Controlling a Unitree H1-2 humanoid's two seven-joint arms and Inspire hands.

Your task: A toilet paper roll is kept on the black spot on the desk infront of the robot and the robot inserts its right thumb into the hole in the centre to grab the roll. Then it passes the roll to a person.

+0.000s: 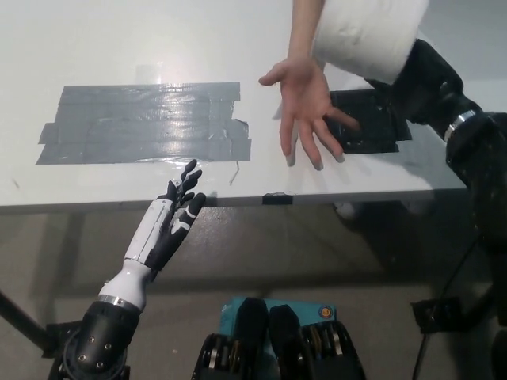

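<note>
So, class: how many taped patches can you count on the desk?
2. A large grey patch lies on the desk's left half. A smaller black patch lies to the right, partly covered by a person's hand and the robot's right hand.

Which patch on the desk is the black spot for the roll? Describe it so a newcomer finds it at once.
Start from the white desk and the broad grey tape patch on its left half. Go right, past the person's hand, to the small black spot near the desk's front edge, under the raised toilet paper roll. It is black and squarish; the other is grey, shiny and much wider.
</note>
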